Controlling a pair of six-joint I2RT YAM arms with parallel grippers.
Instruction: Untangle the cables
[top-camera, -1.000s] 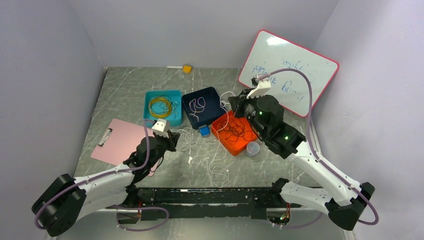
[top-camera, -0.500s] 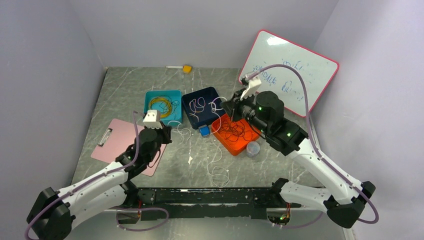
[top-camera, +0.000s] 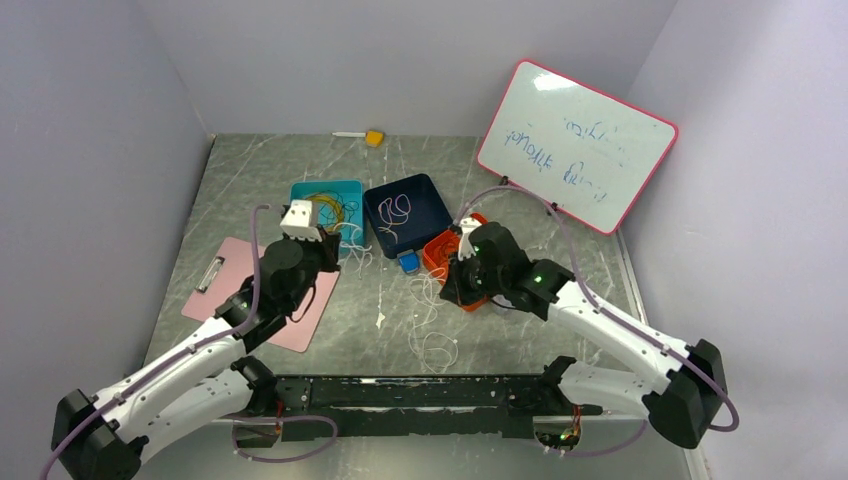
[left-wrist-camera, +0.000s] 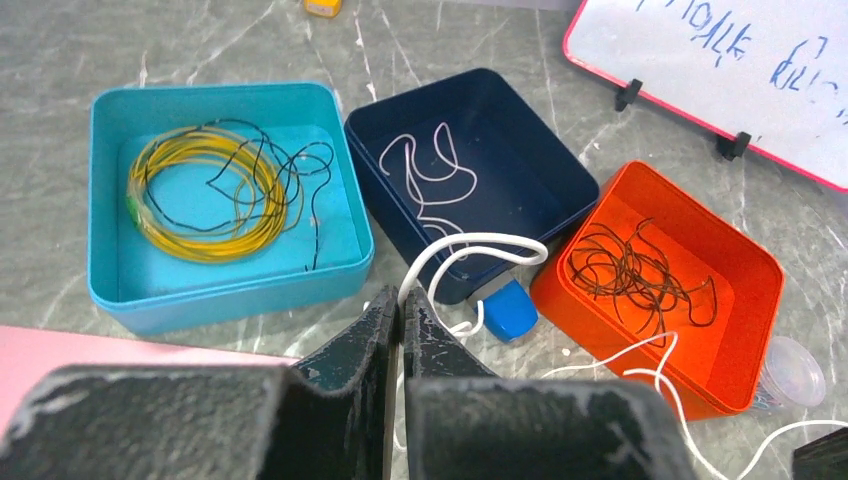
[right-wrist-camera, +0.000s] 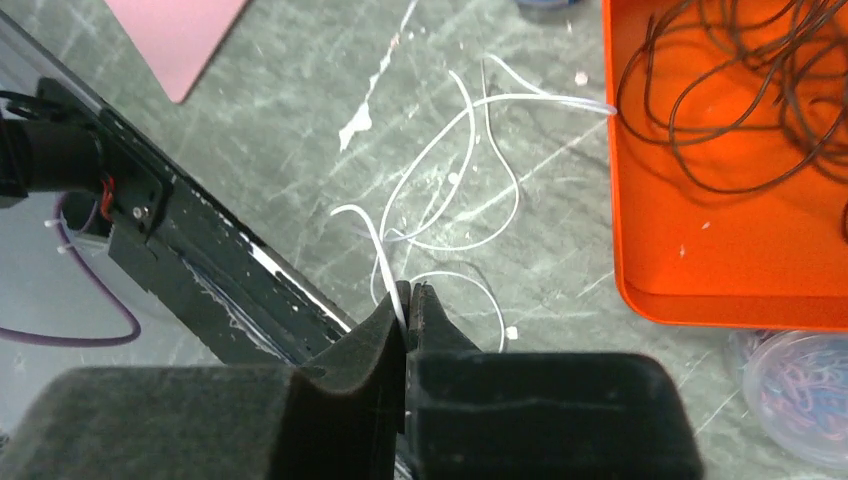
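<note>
A thin white cable (top-camera: 432, 318) lies looped on the table in front of the bins. My left gripper (top-camera: 340, 256) is shut on one end of it; the left wrist view shows the white cable (left-wrist-camera: 470, 245) arching out of the left gripper (left-wrist-camera: 402, 298). My right gripper (top-camera: 447, 295) is shut on another stretch; the right wrist view shows the white cable (right-wrist-camera: 450, 170) pinched in the right gripper (right-wrist-camera: 410, 292). Dark brown-red cables (left-wrist-camera: 640, 270) lie tangled in the orange bin (left-wrist-camera: 745, 300), also seen in the right wrist view (right-wrist-camera: 740, 110).
A teal bin (top-camera: 300, 200) holds yellow and black wire coils. A navy bin (top-camera: 432, 200) holds a white cable. A small blue block (top-camera: 408, 262), a pink clipboard (top-camera: 225, 280), a lidded plastic cup (right-wrist-camera: 800, 395) and a whiteboard (top-camera: 575, 145) are nearby.
My right arm swung down from above the bins to a little way above the table in front of the orange bin, carrying the white cable. My left gripper moved up toward the teal bin.
</note>
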